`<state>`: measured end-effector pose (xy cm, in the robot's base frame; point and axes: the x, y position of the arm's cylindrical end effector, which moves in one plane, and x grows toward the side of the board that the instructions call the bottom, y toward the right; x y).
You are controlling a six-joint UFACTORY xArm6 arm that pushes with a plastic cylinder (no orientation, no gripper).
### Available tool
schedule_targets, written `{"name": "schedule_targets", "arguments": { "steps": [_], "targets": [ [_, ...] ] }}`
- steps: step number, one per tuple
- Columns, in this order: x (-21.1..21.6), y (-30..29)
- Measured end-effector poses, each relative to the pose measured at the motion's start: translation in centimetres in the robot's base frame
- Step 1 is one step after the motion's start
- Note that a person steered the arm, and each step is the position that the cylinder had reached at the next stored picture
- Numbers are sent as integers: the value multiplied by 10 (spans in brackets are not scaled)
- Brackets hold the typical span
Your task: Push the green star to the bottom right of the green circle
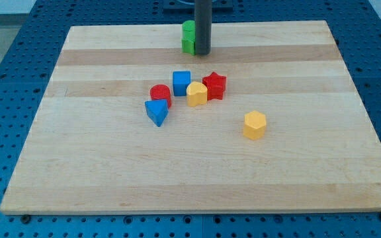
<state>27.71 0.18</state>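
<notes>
Two green blocks sit close together near the board's top edge, one (188,29) just above the other (188,45). The rod hides their right sides, so I cannot tell which is the star and which the circle. My tip (202,53) rests on the board right against the right side of the lower green block.
A cluster lies mid-board: a blue cube (181,82), a red star (214,85), a yellow block (196,94), a red cylinder (161,94) and a blue triangle (156,112). A yellow hexagon (254,124) sits apart at the lower right. The wooden board (98,172) lies on a blue perforated table.
</notes>
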Motion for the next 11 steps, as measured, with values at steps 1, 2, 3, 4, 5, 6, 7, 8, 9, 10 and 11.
{"name": "schedule_targets", "arguments": {
  "steps": [1,2,3,4,5,6,7,8,9,10,11],
  "targets": [
    [0,-4],
    [16,-37],
    [16,-86],
    [16,-88],
    [7,-62],
    [-2,-89],
    [-3,-140],
    [-12,-148],
    [-12,-112],
    [-12,-68],
    [-9,-42]
  ]
}}
